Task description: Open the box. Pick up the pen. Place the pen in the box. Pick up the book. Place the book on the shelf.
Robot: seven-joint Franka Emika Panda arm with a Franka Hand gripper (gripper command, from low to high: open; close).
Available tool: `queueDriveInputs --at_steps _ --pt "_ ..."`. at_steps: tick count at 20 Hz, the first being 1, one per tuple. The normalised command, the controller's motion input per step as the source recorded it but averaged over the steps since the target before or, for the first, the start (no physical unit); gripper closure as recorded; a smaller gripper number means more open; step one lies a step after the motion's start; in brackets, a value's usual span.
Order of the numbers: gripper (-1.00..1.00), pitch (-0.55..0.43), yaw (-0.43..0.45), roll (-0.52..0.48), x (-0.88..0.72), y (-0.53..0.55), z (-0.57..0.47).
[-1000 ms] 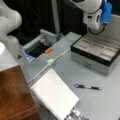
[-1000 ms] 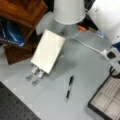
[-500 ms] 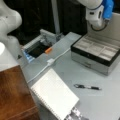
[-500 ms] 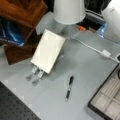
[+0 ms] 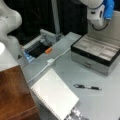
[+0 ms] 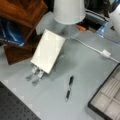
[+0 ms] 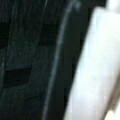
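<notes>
The box (image 5: 93, 55) stands open at a front view's right, its grey compartmented lining showing and its lid raised behind; one corner of the box (image 6: 108, 97) shows in a front view. The gripper (image 5: 99, 25) hangs on the white and blue arm above the box's back edge, in front of the raised lid. The thin black pen (image 5: 87, 87) (image 6: 69, 87) lies on the grey table, well apart from the gripper. The white spiral-bound book (image 5: 53, 96) (image 6: 48, 51) leans tilted on a small metal stand. The reddish-brown shelf (image 5: 15, 95) (image 6: 22, 10) sits beside the book.
A white cable with a small adapter (image 5: 50, 61) (image 6: 106, 53) crosses the table behind the book. The robot's own white base (image 6: 68, 11) stands at the back. An open tray with an orange piece (image 5: 48, 50) is at the far edge. The stand's metal feet (image 6: 35, 75) stick out below the book.
In a front view the white arm has drawn away toward the top right corner. The pen, book and box body have not moved, but the box's lid has swung up.
</notes>
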Motion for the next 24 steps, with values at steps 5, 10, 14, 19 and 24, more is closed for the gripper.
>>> queueDriveInputs --at_steps 5,10,14,19,24 --pt "-1.0 0.0 -0.209 0.035 -0.02 0.23 -0.06" --pt "-1.0 0.033 -0.203 0.049 -0.03 0.14 -0.02" --pt "-1.0 0.064 -0.169 0.064 -0.07 0.03 0.03" --pt "-1.0 0.092 -0.118 0.045 -0.13 -0.11 0.07" --pt "-1.0 0.13 -0.023 -0.031 -0.13 -0.24 0.03"
